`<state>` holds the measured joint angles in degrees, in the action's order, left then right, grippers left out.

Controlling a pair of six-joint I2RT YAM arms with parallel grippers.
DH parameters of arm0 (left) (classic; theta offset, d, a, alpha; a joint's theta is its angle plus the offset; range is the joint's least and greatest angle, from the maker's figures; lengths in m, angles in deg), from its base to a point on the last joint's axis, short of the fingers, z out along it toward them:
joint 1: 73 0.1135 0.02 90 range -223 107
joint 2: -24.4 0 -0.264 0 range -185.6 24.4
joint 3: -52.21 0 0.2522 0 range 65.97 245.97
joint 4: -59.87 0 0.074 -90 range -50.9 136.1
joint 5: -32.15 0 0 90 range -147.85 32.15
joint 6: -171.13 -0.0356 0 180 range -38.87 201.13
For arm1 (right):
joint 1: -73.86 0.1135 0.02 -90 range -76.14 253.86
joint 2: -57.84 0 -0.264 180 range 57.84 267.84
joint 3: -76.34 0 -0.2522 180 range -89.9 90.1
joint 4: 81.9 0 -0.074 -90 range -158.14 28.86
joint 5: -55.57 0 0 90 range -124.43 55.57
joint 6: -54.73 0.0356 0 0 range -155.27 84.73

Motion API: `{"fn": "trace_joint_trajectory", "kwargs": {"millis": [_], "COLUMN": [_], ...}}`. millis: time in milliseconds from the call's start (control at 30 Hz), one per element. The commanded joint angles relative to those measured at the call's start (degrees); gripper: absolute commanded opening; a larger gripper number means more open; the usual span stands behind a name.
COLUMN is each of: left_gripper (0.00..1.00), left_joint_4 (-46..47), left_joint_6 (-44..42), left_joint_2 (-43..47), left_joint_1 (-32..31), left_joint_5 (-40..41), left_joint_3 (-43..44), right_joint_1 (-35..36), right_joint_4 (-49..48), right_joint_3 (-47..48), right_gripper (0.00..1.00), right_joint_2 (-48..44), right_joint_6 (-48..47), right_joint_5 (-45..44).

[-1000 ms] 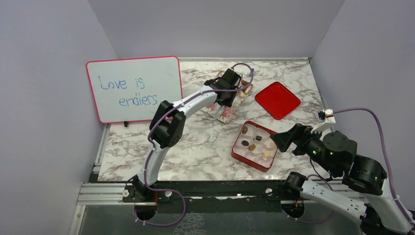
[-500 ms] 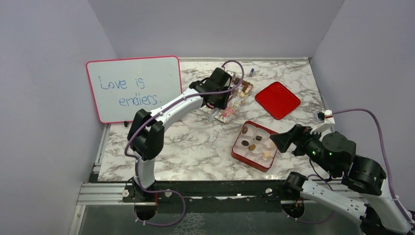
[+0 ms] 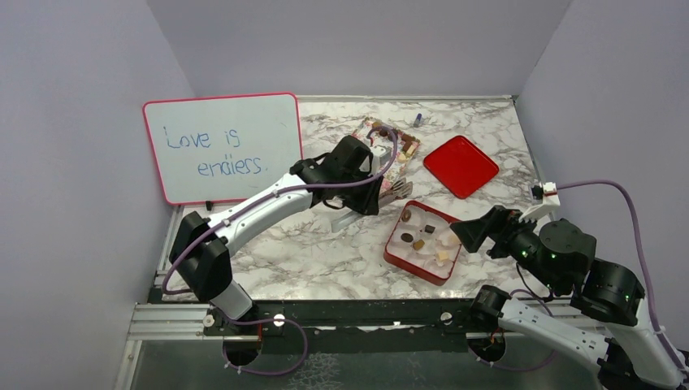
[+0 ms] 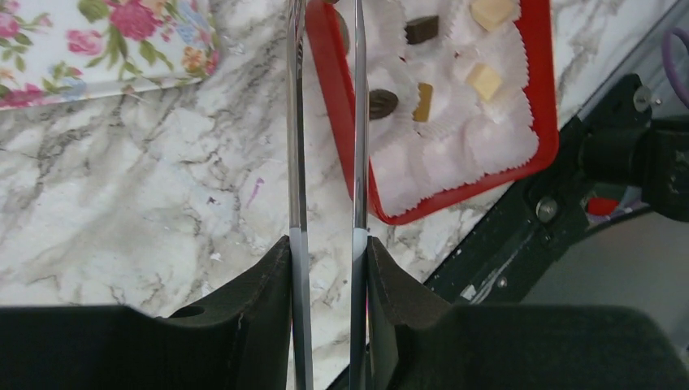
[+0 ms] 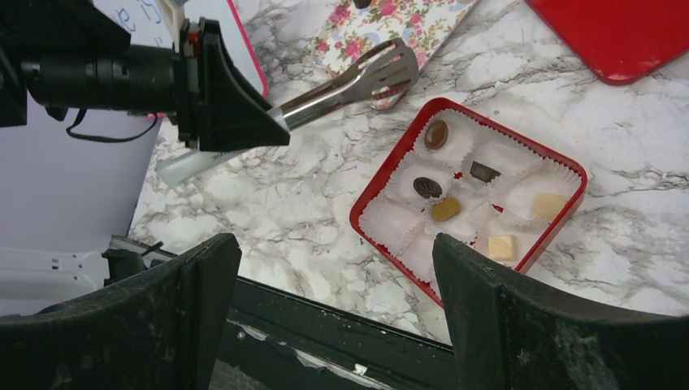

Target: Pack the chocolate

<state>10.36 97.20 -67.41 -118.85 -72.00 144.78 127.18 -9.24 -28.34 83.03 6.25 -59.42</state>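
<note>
Beside the red box's (image 3: 413,271) far-left corner, the left pincer (image 4: 327,260), clamped on metal tongs (image 5: 349,85), should centre their tips over an empty paper cup (image 5: 392,221); the right pincer (image 5: 335,244) gapes empty.

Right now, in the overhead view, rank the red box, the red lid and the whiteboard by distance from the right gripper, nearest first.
1. The red box, just left of the right gripper.
2. The red lid, farther back.
3. The whiteboard, far left.

Assorted chocolates (image 5: 425,187) in red box (image 3: 414,268)
</note>
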Motion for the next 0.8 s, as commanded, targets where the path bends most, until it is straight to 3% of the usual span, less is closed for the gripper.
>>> {"fn": "trace_joint_trajectory", "kwargs": {"millis": [0,333,767], "left_gripper": [0.2,0.21,0.25], "left_joint_4": [2.56,6.36,9.91], "left_joint_6": [0.1,0.66,3.06], "left_joint_2": [4.83,5.68,3.37], "left_joint_1": [-2.69,-8.75,-14.99], "left_joint_5": [-5.96,-13.91,-13.82], "left_joint_3": [-2.56,-5.09,-8.89], "right_joint_1": [0.43,0.42,0.46], "right_joint_4": [0.0,-0.27,-1.15], "right_joint_3": [2.47,3.98,3.82], "right_gripper": [0.94,0.94,0.94], "right_joint_2": [-0.49,0.89,1.98], "right_joint_6": [-0.56,-0.81,-0.56], "right_joint_5": [-2.78,-2.76,-2.68]}}
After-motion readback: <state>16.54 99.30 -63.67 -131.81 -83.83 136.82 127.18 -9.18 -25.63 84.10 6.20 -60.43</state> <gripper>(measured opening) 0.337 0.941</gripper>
